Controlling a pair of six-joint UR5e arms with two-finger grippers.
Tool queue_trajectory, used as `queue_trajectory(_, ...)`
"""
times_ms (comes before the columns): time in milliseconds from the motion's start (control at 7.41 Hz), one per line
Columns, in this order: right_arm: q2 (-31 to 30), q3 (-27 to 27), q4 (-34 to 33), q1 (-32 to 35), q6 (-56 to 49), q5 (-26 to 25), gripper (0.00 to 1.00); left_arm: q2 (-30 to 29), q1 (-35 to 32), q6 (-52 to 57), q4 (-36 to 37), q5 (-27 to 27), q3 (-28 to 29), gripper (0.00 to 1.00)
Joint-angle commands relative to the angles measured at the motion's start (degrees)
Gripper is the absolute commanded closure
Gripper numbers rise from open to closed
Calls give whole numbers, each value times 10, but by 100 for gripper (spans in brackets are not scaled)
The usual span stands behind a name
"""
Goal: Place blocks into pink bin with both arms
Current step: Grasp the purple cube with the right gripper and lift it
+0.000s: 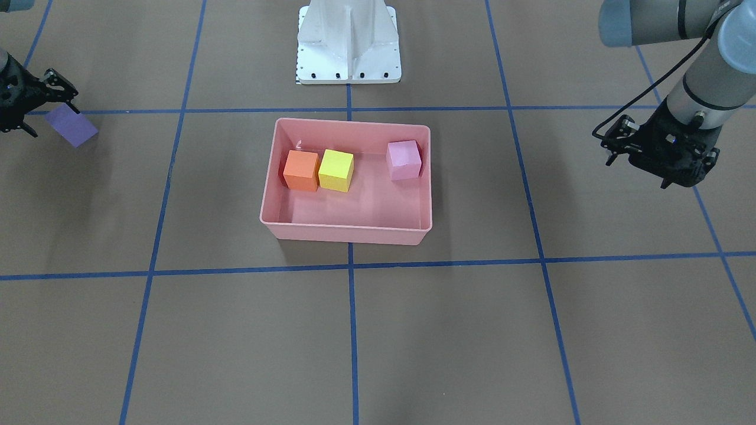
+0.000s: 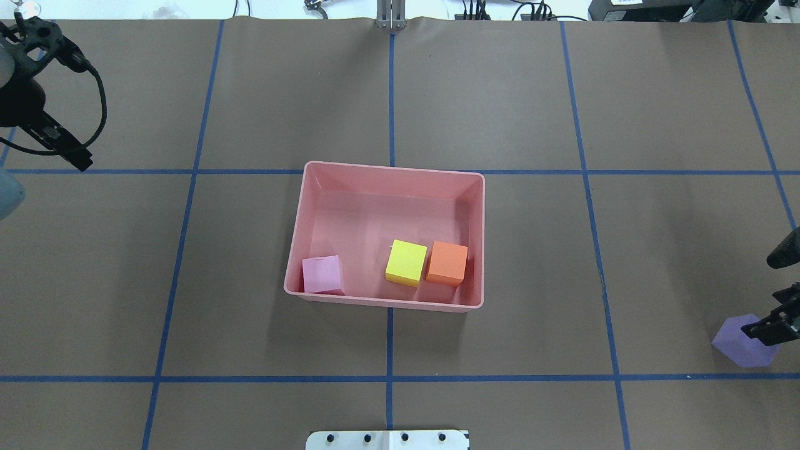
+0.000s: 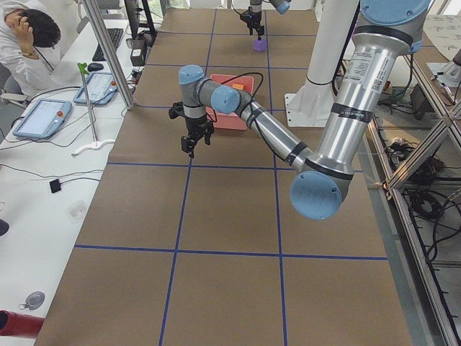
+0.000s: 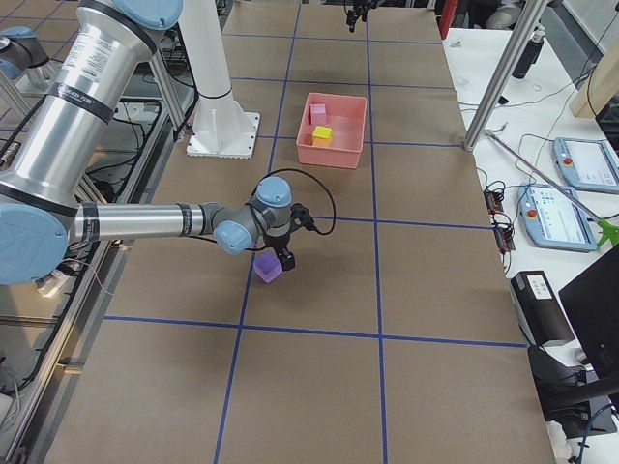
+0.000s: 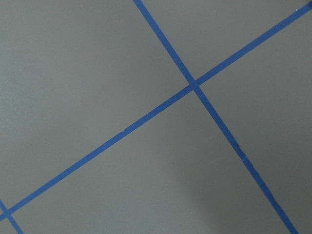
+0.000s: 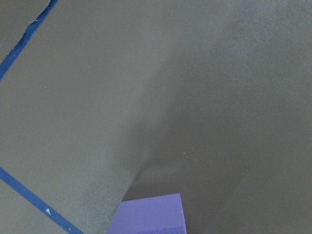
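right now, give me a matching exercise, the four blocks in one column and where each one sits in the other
Blocks:
1. orange block
2. yellow block
3. pale pink block
4. purple block

Places:
a. outside the pink bin, under the right gripper's open jaws
b. in the bin, middle of the three
c. in the bin's corner on the robot's left
d. in the bin, nearest the wall on the robot's right

Pairs: 1-d, 2-b, 3-c, 4-a

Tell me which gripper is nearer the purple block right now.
Right. The right gripper is open just above the purple block, near the table's right edge. The left gripper hangs on the left side of the pink bin, over bare table.
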Motion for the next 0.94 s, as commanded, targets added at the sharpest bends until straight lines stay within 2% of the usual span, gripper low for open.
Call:
queue_trajectory(0, 0, -13, 14, -52, 34, -41, 1, 1, -1, -2, -2, -4, 0, 0)
queue_trajectory(405, 0, -51, 38, -70, 34, -51, 3, 1, -1, -5, -2, -5, 1, 0)
queue_trajectory(675, 4, -50, 38, -72, 34, -45, 100, 1, 0, -6, -3, -15, 3, 0)
queue_trajectory(810, 15, -39, 38, -70, 37, -32, 100, 1, 0, -7, -2, -16, 4, 0)
